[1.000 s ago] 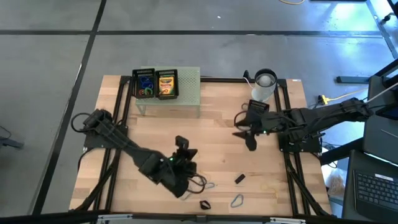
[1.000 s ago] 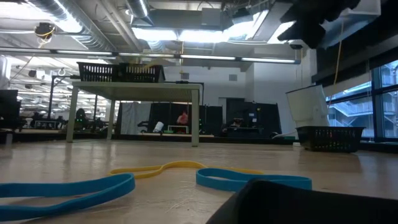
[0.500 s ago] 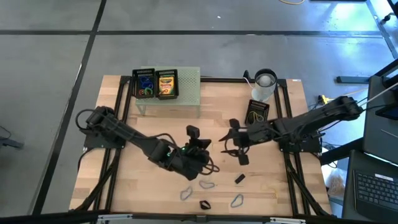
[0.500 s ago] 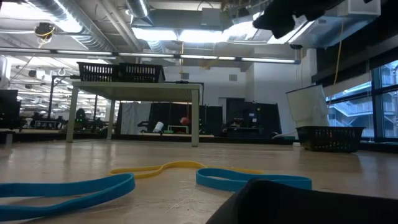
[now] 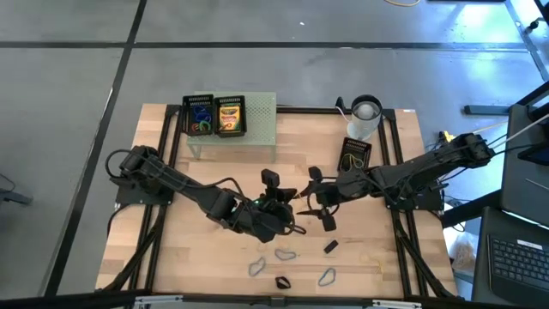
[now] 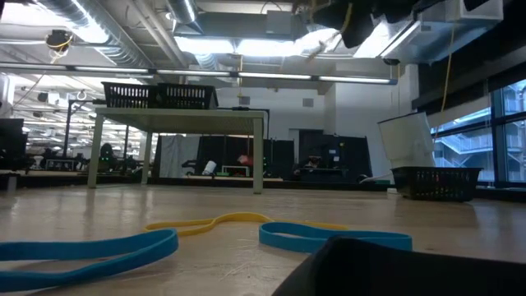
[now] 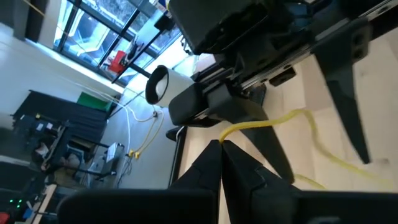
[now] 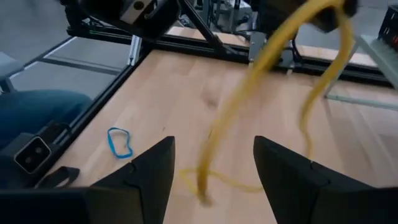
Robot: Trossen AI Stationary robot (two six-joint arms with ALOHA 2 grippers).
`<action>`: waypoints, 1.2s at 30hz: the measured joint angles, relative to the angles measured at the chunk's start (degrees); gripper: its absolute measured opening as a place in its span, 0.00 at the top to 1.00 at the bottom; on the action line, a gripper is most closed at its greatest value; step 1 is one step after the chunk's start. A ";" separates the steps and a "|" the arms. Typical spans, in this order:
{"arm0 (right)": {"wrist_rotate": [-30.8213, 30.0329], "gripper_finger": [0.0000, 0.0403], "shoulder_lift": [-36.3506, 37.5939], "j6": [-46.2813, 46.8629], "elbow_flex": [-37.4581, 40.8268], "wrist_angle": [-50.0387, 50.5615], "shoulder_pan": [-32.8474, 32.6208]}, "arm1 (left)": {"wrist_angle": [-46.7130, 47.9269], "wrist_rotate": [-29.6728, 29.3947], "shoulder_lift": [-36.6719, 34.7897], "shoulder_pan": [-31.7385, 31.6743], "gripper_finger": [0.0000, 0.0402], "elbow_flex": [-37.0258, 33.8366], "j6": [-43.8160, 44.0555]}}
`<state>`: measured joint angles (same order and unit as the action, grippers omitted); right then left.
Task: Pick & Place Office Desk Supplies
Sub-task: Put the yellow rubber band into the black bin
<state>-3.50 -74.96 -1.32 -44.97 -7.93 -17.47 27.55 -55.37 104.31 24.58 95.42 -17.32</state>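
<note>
We see the left gripper [image 5: 290, 209] near the middle of the wooden table [image 5: 386, 257], its fingers [image 7: 211, 163] pressed together on a yellow rubber band [image 7: 283, 119] that hangs from their tips. The right gripper [image 5: 314, 202] sits just beside it, facing it, with its two fingers [image 8: 152, 171] spread wide; in the right wrist view the same band dangles between them without our being able to tell whether it touches either.

Along the near edge of the table lie blue rubber bands [image 5: 284, 255] and two small black clips [image 5: 330, 246]. At the far side, the pale green stand [image 5: 262, 120] carries a black basket with coloured loops [image 5: 201, 119] and, next to it, a crayon box [image 5: 228, 116]. A small black basket [image 5: 353, 152] lies beside the white cup [image 5: 365, 113]. In the low view a yellow band [image 6: 222, 220] and blue bands [image 6: 329, 236] rest on the tabletop
</note>
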 joint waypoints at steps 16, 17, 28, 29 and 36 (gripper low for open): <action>-0.10 0.82 -0.02 3.84 0.00 -0.03 0.00 | 0.04 -1.97 0.00 -1.05 1.00 0.00 0.02; -0.10 0.87 -0.02 3.84 0.00 -0.03 0.00 | 0.04 -2.04 0.00 -1.05 0.99 0.00 0.02; -7.64 0.99 0.00 9.82 0.00 -0.05 0.21 | 0.75 -9.26 0.00 -0.99 0.92 0.00 3.72; -7.64 0.99 0.00 9.98 0.00 -0.01 0.20 | 1.09 -7.48 0.00 -0.97 0.90 0.00 4.19; -7.62 0.99 0.51 13.63 0.00 0.53 0.22 | 4.73 2.99 0.00 -1.07 0.73 0.00 11.15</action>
<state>-11.11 -74.44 12.31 -44.97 -7.40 -17.26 32.29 -52.38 104.31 23.51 95.42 -6.17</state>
